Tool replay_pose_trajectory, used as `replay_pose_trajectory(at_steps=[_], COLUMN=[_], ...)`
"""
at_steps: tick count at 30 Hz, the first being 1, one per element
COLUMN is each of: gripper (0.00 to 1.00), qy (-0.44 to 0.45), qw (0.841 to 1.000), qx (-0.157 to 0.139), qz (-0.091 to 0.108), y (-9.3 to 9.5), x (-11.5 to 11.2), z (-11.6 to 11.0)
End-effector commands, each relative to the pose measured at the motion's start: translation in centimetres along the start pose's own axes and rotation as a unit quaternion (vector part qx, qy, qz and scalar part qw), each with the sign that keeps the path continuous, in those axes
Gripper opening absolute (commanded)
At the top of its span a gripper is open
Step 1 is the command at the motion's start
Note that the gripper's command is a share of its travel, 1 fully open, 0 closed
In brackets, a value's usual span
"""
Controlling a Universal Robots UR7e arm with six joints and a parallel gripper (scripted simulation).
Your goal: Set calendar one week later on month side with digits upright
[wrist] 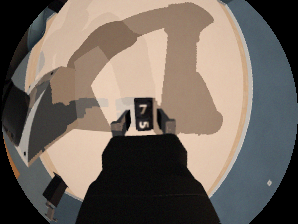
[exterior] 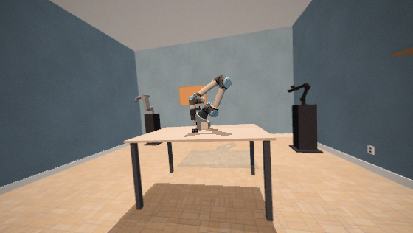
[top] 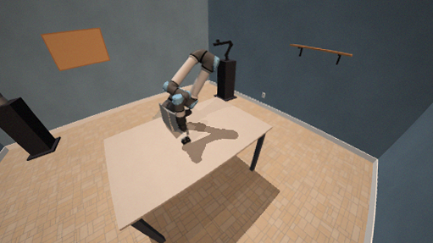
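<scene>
A small black block of the calendar stands between the fingers in the wrist view. It carries two pale digits, a 7 above and what looks like a 5 below, the lower one turned sideways in this view. In the top and exterior views it is only a small dark shape [top: 185, 141] [exterior: 195, 130] on the table. The tray and the month's name cannot be made out, nor whether the digits are on one cube or two. My gripper [wrist: 143, 115] is open, one finger on each side of the block, with a gap to both sides.
The pale table [top: 146, 175] [exterior: 166, 134] carries the arm, whose base has a tilted grey plate [top: 169, 120] beside it. The arm's shadow falls across the table. Black pedestals [top: 226, 79] [exterior: 304, 127] with other arms stand off the table.
</scene>
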State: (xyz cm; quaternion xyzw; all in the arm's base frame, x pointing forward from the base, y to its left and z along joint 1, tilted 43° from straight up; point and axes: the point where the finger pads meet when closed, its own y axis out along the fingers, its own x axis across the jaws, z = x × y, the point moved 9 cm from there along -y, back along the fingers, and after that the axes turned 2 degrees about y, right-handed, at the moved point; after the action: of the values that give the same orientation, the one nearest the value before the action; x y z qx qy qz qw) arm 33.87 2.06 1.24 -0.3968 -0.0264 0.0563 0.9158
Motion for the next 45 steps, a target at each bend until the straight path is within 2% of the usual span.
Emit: replay_pose_trajectory(at_steps=[1, 9, 10, 33, 39, 45], gripper=[0.87, 0.87, 1.00, 1.00, 1.00, 1.00], qy=[0.000, 0.000, 0.000, 0.000, 0.000, 0.000], qw=[1.000, 1.000, 1.000, 1.000, 1.000, 1.000], qx=[0.000, 0.000, 0.000, 0.000, 0.000, 0.000], qz=[0.000, 0.000, 0.000, 0.000, 0.000, 0.000], y=[-2.1, -2.6, -2.6, -2.7, -3.4, -5.6], x=[0.0, 0.0, 0.0, 0.0, 0.0, 0.0], z=[0.0, 0.0, 0.0, 0.0, 0.0, 0.0])
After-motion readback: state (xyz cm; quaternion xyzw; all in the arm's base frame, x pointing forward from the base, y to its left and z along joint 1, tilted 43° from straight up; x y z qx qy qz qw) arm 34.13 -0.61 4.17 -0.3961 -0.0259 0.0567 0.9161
